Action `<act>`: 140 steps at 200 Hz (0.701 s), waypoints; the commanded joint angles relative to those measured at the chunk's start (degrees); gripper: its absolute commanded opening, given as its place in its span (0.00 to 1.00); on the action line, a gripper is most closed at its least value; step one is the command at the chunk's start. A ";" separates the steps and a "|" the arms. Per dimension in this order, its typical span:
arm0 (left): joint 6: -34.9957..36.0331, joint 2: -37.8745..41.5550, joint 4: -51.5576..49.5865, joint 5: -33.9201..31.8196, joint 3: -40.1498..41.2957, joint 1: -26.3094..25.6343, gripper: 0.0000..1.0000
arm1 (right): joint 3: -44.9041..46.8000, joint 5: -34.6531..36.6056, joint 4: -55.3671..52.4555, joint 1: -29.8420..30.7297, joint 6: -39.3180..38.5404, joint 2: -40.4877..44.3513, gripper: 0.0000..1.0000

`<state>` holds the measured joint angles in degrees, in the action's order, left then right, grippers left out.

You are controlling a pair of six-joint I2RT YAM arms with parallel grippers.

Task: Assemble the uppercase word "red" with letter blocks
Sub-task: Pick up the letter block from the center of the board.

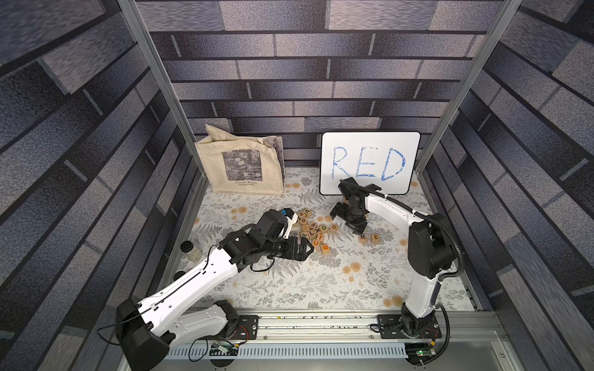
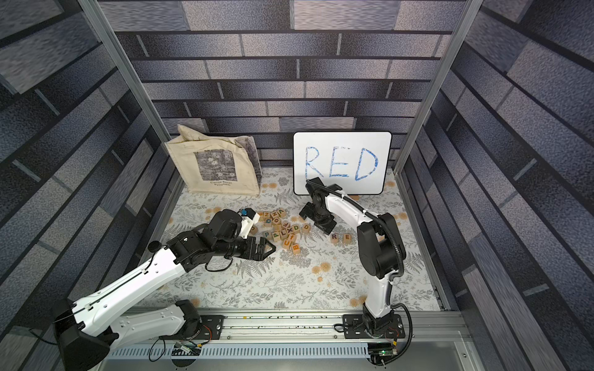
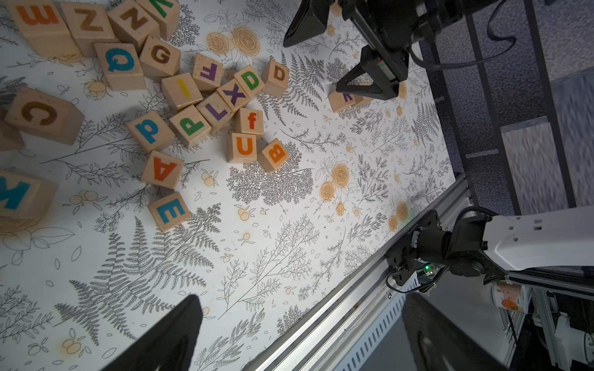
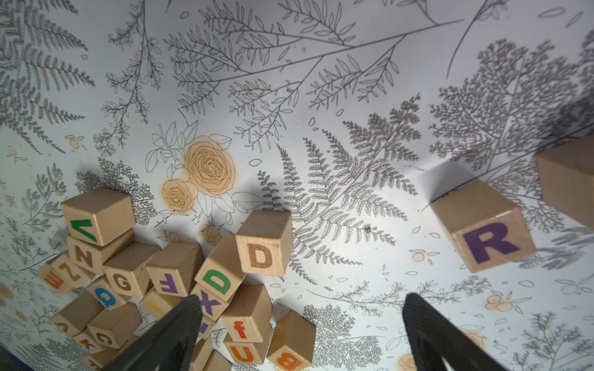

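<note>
A purple R block (image 1: 362, 238) and an orange E block (image 1: 374, 237) sit side by side on the floral table, apart from the pile of letter blocks (image 1: 310, 229). In the right wrist view the R block (image 4: 488, 241) faces me. The block beside it (image 4: 569, 180) shows no letter there. The brown D block (image 4: 262, 255) sits at the pile's edge, against a green D block (image 4: 218, 282). My right gripper (image 1: 347, 221) hovers open between the pile and the R block, holding nothing. My left gripper (image 1: 308, 250) is open and empty at the pile's near side, by the U and B blocks (image 3: 254, 149).
A white board (image 1: 369, 163) with RED in blue leans on the back wall, with a cream tote bag (image 1: 241, 163) to its left. A small jar (image 1: 189, 250) stands at the left edge. A metal rail (image 1: 321, 321) runs along the front. A blue E block (image 3: 170, 210) lies loose.
</note>
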<state>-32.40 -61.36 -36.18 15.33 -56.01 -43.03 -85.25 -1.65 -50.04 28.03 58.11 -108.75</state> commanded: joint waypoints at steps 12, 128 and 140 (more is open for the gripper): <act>-1.36 2.50 -2.67 -1.61 1.46 0.39 1.00 | -2.50 -0.37 -0.13 0.96 1.32 -2.71 1.00; -2.88 6.85 -4.93 -2.51 3.66 1.24 1.00 | -6.24 0.12 -0.06 1.76 -0.65 -12.33 0.66; -2.91 7.04 -4.86 -2.41 3.79 1.37 1.00 | -6.24 0.17 -0.15 1.77 -0.81 -12.97 0.63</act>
<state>-34.59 -55.40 -39.55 13.43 -53.30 -42.22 -89.84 -1.83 -49.19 29.41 57.06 -120.25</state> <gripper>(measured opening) 0.999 0.651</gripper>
